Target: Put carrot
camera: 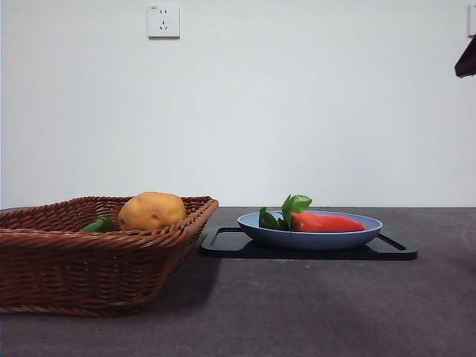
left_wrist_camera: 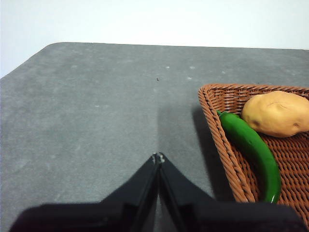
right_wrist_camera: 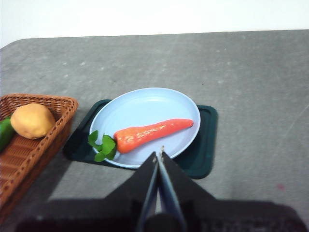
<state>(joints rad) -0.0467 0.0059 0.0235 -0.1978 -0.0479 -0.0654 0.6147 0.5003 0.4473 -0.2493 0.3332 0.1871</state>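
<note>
The carrot (camera: 327, 222), orange-red with green leaves, lies flat in a light blue plate (camera: 309, 239) that sits on a dark tray (camera: 309, 253). In the right wrist view the carrot (right_wrist_camera: 152, 134) lies across the plate (right_wrist_camera: 140, 108), leaves toward the basket. My right gripper (right_wrist_camera: 158, 153) is shut and empty, raised short of the plate; it shows as a dark tip at the front view's top right corner (camera: 466, 59). My left gripper (left_wrist_camera: 158, 157) is shut and empty over bare table beside the wicker basket (left_wrist_camera: 217, 130).
The brown wicker basket (camera: 89, 253) stands left of the tray and holds a yellow-brown potato (camera: 151, 210) and a green pepper (left_wrist_camera: 251, 150). The grey table (camera: 297, 305) runs around both. A wall socket (camera: 163, 21) is on the white wall behind.
</note>
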